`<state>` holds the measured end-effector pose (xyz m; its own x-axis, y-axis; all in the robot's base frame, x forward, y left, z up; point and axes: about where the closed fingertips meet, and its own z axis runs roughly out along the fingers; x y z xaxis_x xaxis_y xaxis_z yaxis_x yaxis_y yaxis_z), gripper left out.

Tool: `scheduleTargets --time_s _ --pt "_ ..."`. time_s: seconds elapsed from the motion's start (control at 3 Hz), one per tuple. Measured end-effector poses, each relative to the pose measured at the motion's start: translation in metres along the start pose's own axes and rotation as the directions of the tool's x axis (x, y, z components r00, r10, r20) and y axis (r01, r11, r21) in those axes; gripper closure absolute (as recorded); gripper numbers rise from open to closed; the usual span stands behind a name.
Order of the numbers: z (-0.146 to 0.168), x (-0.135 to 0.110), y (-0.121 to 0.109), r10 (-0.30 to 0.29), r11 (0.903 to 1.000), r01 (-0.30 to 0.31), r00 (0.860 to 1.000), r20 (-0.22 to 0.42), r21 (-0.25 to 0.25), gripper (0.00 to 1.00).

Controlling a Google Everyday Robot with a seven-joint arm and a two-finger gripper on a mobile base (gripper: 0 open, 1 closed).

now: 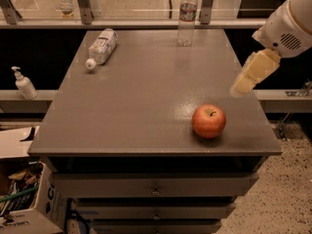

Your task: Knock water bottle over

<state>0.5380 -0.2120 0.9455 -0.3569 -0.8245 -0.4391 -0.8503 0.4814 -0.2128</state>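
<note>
- One water bottle [187,16] stands upright at the far edge of the grey surface [146,91], right of centre. It is slim and clear, with a small white cap and a dark label band around its middle.
- Nothing touches it; the bare surface lies all around its base.
- A second, stouter bottle [101,48] lies on its side at the far left of the surface, well apart from the upright one. It has a large white label, and its white cap points toward the near left.
- A red apple [208,121] sits near the right front corner of the surface, well apart from both bottles.
- The end effector [242,87] hangs over the right edge of the surface, above and just beyond the apple, tilted down toward the left. It is well apart from the water bottle and holds nothing; I cannot tell whether it is open or closed.
- The white arm [287,28] reaches in from the upper right.
- A white pump dispenser [23,83] stands on a ledge to the left of the surface.
- Drawers [155,186] sit beneath the surface, and a cardboard box [24,199] is on the floor at the near left.
</note>
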Motion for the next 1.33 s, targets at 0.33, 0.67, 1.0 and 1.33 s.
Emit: scheduleTargets --time_s 0.33,0.67,1.0,1.33 --pt "0.021 -0.013 -0.028 0.078 0.997 -0.078 0.992 0.096 -0.003 0.0" --pt "0.039 -0.033 -0.05 0.105 0.9944 -0.101 0.97 0.218 -0.029 0.0" --pt "0.053 -0.051 -0.061 0.097 0.9944 -0.079 0.949 0.3 -0.071 0.0" --pt "0.042 -0.059 -0.07 0.062 0.9977 -0.05 0.942 0.33 -0.047 0.0"
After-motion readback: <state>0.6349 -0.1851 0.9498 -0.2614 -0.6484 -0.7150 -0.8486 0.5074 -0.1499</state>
